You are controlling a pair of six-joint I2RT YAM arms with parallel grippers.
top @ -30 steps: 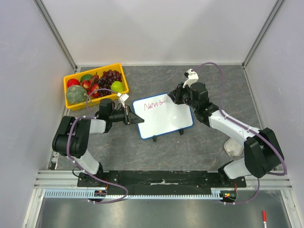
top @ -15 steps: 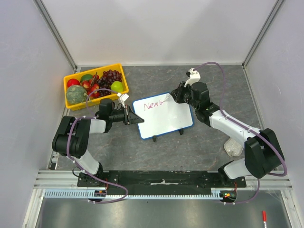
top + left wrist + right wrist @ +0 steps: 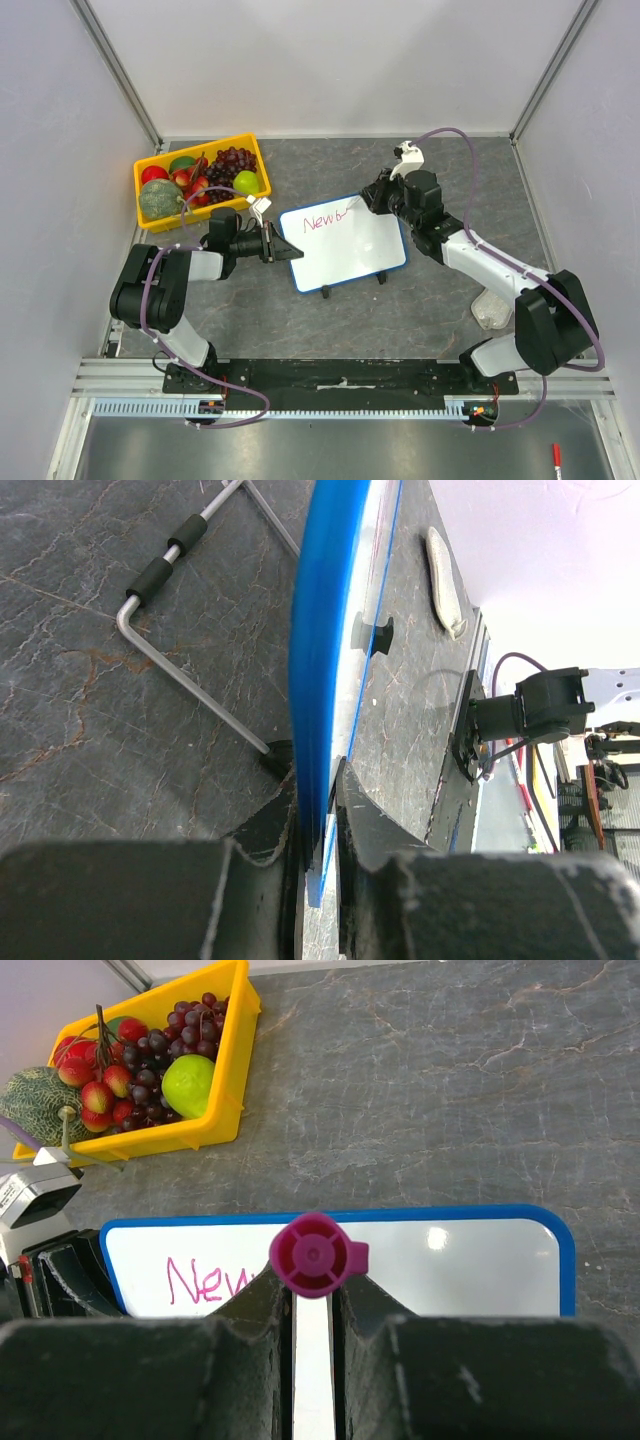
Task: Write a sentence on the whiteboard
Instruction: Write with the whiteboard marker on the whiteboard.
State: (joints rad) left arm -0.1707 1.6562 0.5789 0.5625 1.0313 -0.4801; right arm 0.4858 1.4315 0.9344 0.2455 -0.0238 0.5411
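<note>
The left gripper (image 3: 287,251) is clamped on the left edge of the small white board with a thin blue rounded frame (image 3: 355,252), which stands propped at mid-table. The right gripper (image 3: 315,1295) pinches a white marker with a round magenta end (image 3: 312,1257), near the board's far edge by the pink-red handwritten "Newb" (image 3: 322,221). Bare marbled grey table (image 3: 400,310) lies on the near side, and a yellow plastic fruit tray (image 3: 236,1030) sits in the far left corner.

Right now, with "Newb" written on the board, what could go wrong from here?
The left gripper clamps the whiteboard only at the edge nearest it, so pressure from the marker in the right gripper could twist or slip it. The writing reaches about halfway along the top line; a long next word may run out of room.
</note>
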